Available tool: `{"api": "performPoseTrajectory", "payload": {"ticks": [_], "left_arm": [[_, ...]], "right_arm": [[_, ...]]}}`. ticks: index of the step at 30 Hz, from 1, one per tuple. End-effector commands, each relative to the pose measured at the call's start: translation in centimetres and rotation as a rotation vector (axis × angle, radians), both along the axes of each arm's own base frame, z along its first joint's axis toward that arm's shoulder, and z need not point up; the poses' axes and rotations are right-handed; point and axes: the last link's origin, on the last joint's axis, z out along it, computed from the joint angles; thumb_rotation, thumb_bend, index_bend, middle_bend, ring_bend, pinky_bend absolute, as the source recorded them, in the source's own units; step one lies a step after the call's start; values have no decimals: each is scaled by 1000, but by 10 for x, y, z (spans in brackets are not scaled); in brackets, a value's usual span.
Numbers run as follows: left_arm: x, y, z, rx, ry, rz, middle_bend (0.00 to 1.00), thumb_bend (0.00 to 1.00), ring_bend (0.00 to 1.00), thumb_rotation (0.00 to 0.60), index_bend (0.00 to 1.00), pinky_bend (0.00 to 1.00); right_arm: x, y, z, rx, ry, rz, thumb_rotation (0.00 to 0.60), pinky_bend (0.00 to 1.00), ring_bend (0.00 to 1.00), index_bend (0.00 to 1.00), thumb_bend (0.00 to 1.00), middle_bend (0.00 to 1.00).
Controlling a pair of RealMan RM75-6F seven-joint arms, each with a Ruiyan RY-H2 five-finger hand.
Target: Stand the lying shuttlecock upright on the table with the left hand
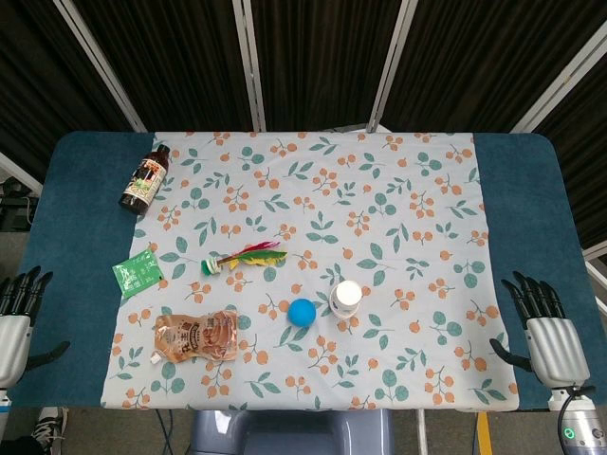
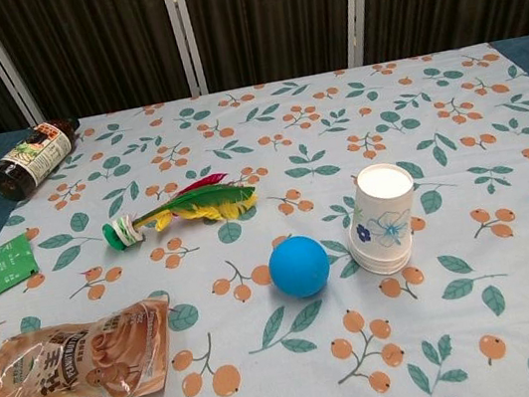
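Seen from the head camera, high above and tilted steeply down, the whole worktop point(image 1: 57, 284) lies in frame with its floral cloth point(image 1: 379, 237), dark curtains beyond the far edge and a robot hand at each lower corner, left point(image 1: 17, 318) and right point(image 1: 545, 327). The chest camera sits low and close at the near edge, facing across the cloth point(image 2: 435, 131) toward the curtains. Both views share the cloth's near half: shuttlecock point(image 1: 239, 258) point(image 2: 181, 210), blue ball point(image 1: 302, 312) point(image 2: 298, 266), upturned paper cup point(image 1: 346, 298) point(image 2: 382, 217).
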Motion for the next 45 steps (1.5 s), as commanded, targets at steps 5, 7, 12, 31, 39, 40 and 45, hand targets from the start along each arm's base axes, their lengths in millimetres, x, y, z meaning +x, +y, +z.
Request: {"api": "performPoseTrajectory", "payload": {"ticks": [5,7,12,31,39,40,45], "left_arm": [[0,0,0,0,-1,-1,0,61,0,600,45,0],[0,0,0,-1,-2,-1,0,61,0,600,45,0],[0,0,0,-4,-6,0,0,61,0,600,46,0],[27,36,-8,-24,-102,4,0,146,0,600,168,0],[68,110,-35,-41,-58,-51,0,205,0,600,268,0],[73,119,-42,-50,-53,-50,0,217,0,600,296,0],[101,156,-81,-93,-31,-61,0,236,0,600,400,0]], "right_arm": [[0,0,0,-1,0,2,600,0,0,98,136,0],[0,0,0,-1,0,2,600,0,0,98,135,0],[1,0,0,-2,2,2,600,0,0,98,135,0],[1,1,1,-3,-13,-5,600,0,0,98,137,0],[1,1,1,1,-23,-10,600,0,0,98,135,0],[0,1,1,1,-24,-11,600,0,0,99,136,0],[-1,0,2,1,-38,-23,600,0,0,99,137,0]]}}
